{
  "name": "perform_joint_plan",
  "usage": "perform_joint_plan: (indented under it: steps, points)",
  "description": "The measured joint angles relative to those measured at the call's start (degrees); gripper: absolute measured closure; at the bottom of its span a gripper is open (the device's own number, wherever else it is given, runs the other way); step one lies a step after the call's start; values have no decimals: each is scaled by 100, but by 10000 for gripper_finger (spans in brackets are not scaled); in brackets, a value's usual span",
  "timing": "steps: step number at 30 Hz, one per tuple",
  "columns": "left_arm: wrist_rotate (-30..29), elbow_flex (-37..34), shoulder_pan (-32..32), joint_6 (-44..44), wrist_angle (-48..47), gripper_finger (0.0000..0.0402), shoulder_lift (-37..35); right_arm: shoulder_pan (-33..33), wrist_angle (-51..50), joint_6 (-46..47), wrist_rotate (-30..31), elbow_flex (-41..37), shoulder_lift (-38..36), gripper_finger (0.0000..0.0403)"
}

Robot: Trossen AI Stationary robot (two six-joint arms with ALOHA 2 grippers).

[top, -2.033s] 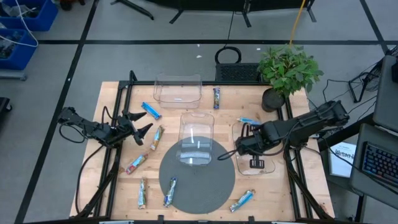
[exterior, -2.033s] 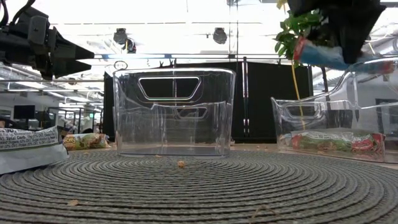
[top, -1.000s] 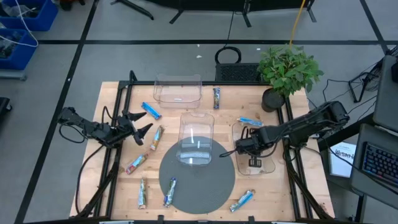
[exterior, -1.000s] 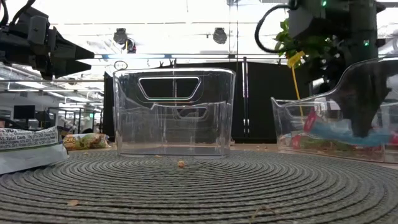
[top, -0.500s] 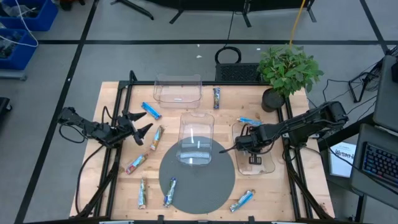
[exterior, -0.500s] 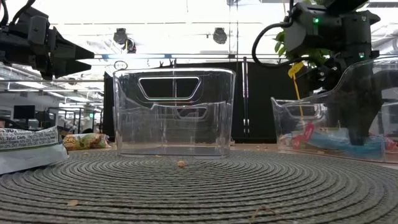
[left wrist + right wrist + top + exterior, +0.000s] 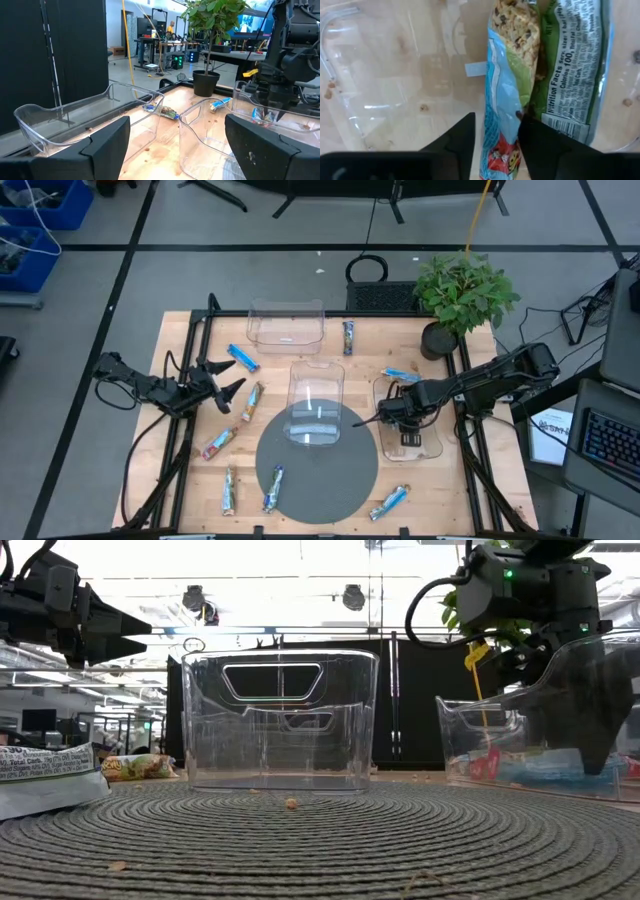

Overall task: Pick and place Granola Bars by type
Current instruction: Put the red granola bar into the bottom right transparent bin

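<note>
The right gripper [image 7: 496,131] points down into a clear bin [image 7: 380,80] whose floor shows the wooden counter [image 7: 350,145] beneath. Its two dark fingers [image 7: 452,140] stand apart on either side of a light-blue bar [image 7: 504,112], close against the wrapper. Just beside this bar lies a green-wrapped bar [image 7: 572,65], touching it along one edge. Small crumbs [image 7: 424,107] dot the bin floor.

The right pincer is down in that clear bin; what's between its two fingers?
In the right wrist view, a light-blue granola bar lies between the right pincer fingers, which are open. A green-wrapped bar lies beside it on the clear bin floor.
</note>
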Motion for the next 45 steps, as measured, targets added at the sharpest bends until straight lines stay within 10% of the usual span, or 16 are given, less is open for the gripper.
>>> perform_joint_plan:
  steps: [45]
  points:
    - [0, 0, -1, -2, 0, 78, 1, -216, -2293, -702, 207, 3976, -527, 81]
